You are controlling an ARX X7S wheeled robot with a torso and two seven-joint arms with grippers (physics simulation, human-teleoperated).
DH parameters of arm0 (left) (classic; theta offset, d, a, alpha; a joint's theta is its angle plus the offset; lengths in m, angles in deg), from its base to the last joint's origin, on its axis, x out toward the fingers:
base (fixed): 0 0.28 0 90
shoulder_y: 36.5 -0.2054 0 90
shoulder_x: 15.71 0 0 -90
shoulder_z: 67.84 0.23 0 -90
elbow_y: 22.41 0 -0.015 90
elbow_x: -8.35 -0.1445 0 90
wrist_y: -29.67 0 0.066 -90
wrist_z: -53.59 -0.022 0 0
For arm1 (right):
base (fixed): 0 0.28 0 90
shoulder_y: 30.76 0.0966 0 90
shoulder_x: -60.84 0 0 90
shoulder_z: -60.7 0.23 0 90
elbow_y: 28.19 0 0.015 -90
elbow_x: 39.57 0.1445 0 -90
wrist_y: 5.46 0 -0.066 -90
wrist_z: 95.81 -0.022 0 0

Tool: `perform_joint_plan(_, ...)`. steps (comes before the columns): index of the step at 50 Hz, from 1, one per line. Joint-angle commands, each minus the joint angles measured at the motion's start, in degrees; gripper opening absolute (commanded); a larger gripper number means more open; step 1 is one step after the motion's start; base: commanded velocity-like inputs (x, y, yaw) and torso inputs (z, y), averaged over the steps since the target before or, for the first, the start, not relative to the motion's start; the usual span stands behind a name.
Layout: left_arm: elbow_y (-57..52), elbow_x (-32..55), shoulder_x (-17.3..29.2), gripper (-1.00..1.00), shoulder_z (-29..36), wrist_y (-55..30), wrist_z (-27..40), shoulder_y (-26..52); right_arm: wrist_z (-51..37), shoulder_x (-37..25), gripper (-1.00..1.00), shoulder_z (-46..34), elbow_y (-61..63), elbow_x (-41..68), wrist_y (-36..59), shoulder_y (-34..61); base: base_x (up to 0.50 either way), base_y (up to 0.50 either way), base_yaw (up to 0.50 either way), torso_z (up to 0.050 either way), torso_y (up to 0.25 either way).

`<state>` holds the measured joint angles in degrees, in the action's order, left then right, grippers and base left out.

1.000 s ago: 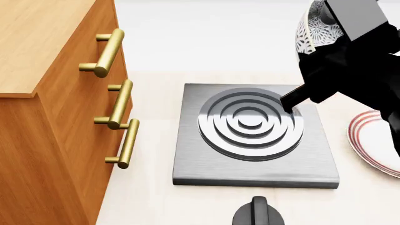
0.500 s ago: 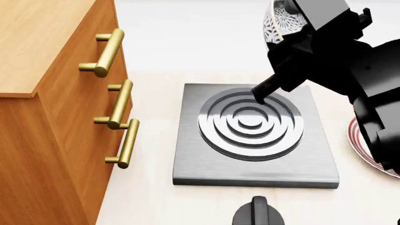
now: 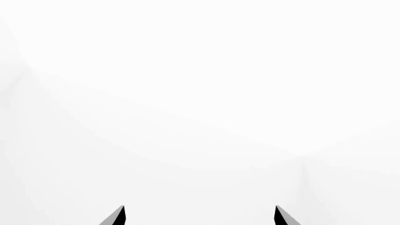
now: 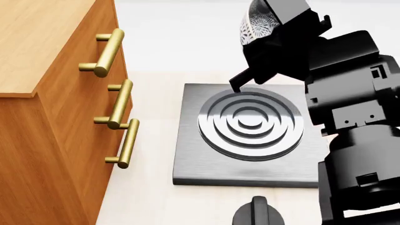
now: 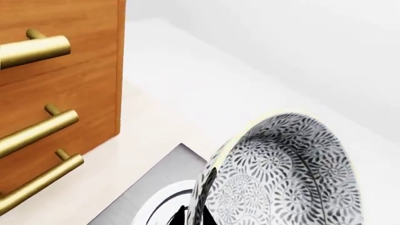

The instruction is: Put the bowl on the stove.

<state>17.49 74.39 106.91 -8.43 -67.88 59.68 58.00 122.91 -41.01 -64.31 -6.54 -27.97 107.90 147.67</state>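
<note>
The fingers (image 3: 122, 216) of the left gripper (image 3: 198, 218) are seen only in the left wrist view, as two dark tips set well apart with nothing between them, so they are judged to be open; only blank white is faced by that camera, and the left arm is not seen in the head view.

At the far left, a wooden cabinet (image 4: 56, 117) with brass handles (image 4: 119, 105) is stood on the bench (image 4: 153, 197), with a bare strip left between its front and the stove (image 4: 253, 136). The stove is laid flat, its ring burner (image 4: 251, 121) unoccupied. A black knob (image 4: 257, 213) is placed on the near side of it.

The bowl (image 4: 257, 23) is held aloft by the right gripper (image 4: 275, 44), closed on its rim, above the far edge of the stove. It is tipped on its side, as shown by the right wrist view, where the patterned bowl (image 5: 293, 173) is turned edge-on and the stove corner (image 5: 156, 192) lies below it.

The burner centre is judged to lie below and nearer than the bowl; lowering and levelling appear to be required. Open room is left all around the burner, the cabinet being well to the left.
</note>
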Motion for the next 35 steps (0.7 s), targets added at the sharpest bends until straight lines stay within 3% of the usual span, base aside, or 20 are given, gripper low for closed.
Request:
perform_joint_plan(1, 0.18, 0.04, 0.13, 1.00, 0.07, 0.10, 0.17, 0.01, 1.66, 4.38, -1.00, 7.65, -6.64, -8.44, -1.66, 0.62, 0.00, 0.00, 0.00, 0.000, 0.000)
perform_joint_plan(19, 1.02, -1.62, -0.30, 1.00, 0.88, -0.13, 1.69, 0.75, -1.14, 5.20, -1.00, 14.13, -6.64, -11.06, 2.81, -2.06, 0.00, 0.00, 0.00, 0.000, 0.000)
perform_joint_plan(35, 1.79, -5.25, -0.31, 1.00, 2.50, -1.23, 2.99, 1.08, -1.62, 5.49, -1.00, 14.86, -6.64, -11.84, 3.60, -2.47, 0.00, 0.00, 0.00, 0.000, 0.001)
